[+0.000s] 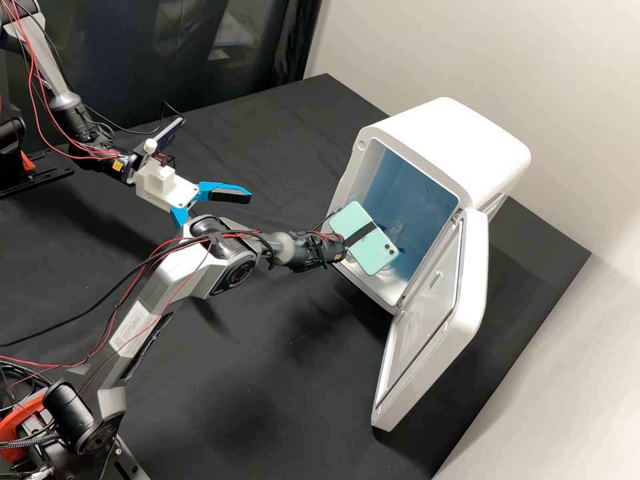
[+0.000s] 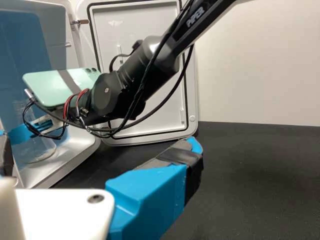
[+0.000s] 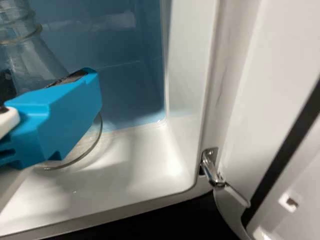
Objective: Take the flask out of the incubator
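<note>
Incubator (image 1: 467,147) door (image 1: 460,300) swung wide open; right arm (image 1: 293,248) with strapped phone (image 1: 363,237) blocks part of the opening; approach across the counter (image 1: 280,373) in front is open.

2 dark grey arms: the left arm (image 1: 63,100) comes in at 10 o'clock of the high view, the right arm (image 1: 167,280) at 8 o'clock. 2 phones are strapped at the wrists: 1 mint-green phone (image 1: 363,239) and 1 dark phone (image 1: 170,131). 1 white incubator (image 1: 460,143) sits at 3 o'clock, with 1 door (image 1: 460,287). 1 glass flask (image 3: 25,55). 1 black bench (image 1: 280,373).
</note>
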You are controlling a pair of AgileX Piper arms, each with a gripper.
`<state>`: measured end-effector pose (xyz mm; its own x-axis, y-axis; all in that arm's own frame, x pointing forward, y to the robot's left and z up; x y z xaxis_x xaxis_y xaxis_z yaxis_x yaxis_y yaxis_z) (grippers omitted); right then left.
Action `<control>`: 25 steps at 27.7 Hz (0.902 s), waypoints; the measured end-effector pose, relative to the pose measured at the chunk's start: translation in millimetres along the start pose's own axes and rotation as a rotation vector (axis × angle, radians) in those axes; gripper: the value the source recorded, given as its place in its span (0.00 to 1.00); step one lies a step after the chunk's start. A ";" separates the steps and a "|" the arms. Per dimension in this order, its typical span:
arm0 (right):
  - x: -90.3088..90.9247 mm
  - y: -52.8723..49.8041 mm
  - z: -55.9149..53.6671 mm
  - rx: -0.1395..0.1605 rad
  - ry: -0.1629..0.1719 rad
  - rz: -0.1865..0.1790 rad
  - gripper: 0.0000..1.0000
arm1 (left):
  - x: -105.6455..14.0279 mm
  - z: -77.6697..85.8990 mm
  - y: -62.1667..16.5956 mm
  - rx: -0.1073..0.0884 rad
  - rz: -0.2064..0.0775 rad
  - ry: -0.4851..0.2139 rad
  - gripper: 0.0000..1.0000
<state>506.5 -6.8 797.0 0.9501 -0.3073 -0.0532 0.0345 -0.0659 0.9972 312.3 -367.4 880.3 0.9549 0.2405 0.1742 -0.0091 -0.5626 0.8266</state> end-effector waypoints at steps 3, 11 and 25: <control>-8.3 7.2 -1.0 0.017 0.014 0.008 0.00 | 0.0 0.0 0.0 0.000 0.000 0.000 1.00; -34.4 36.9 -4.0 0.091 0.078 0.104 0.00 | 0.0 0.0 0.0 0.000 0.000 0.000 1.00; -56.7 33.3 5.1 0.096 0.105 0.100 0.00 | -0.3 -0.1 -0.4 0.000 -0.002 0.000 1.00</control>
<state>452.1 3.7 833.0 0.9748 -0.2159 0.0566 -0.0865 -0.1316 0.9875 311.9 -367.2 879.9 0.9548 0.2417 0.1729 -0.0074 -0.5622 0.8270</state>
